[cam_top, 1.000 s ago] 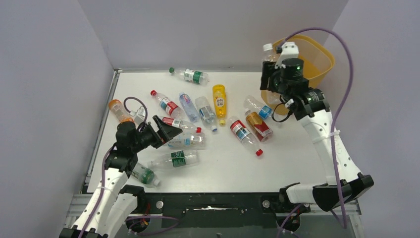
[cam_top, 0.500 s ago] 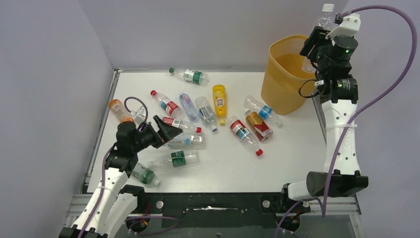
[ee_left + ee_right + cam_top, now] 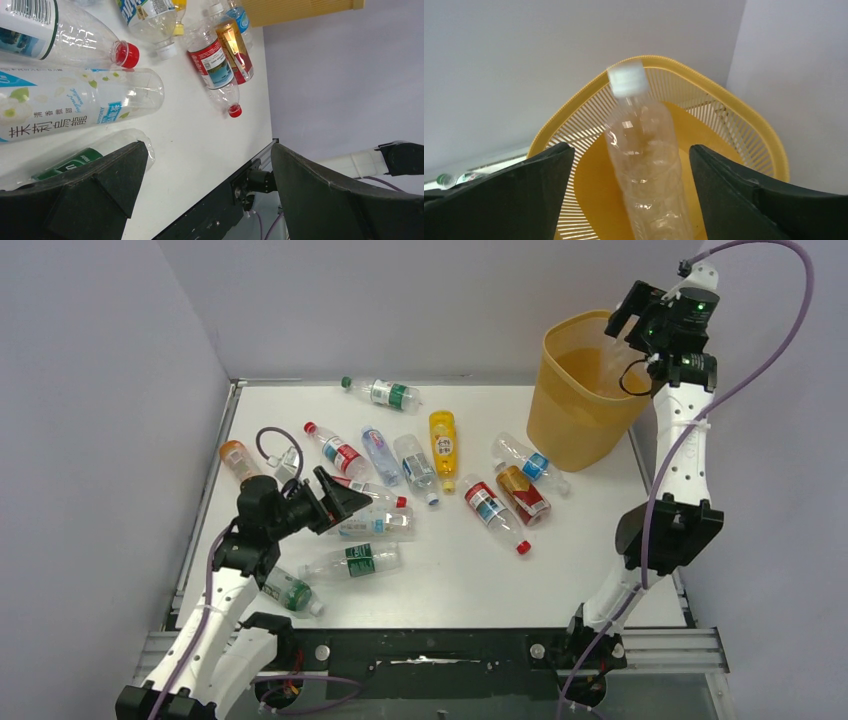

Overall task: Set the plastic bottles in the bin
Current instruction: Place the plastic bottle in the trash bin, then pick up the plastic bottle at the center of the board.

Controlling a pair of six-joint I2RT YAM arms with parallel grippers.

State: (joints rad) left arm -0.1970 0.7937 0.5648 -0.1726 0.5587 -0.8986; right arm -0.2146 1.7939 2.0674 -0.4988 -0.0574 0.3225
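Right gripper [image 3: 629,150] hangs over the bin [image 3: 575,420] with jaws spread, one clear bottle [image 3: 644,155] loose between them above its mouth, while about a dozen bottles [image 3: 443,445] wait on the table [image 3: 560,550]

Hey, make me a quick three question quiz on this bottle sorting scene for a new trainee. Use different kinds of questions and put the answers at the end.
1. True or false: the right gripper is clamped tight on the clear white-capped bottle.
2. What is under the right gripper? A) the yellow-orange bin B) the table's near edge C) the left arm's base
3. Which gripper has nothing at all between its jaws?

Key
1. False: gaps show on both sides of the bottle.
2. A
3. The left gripper, which is open.
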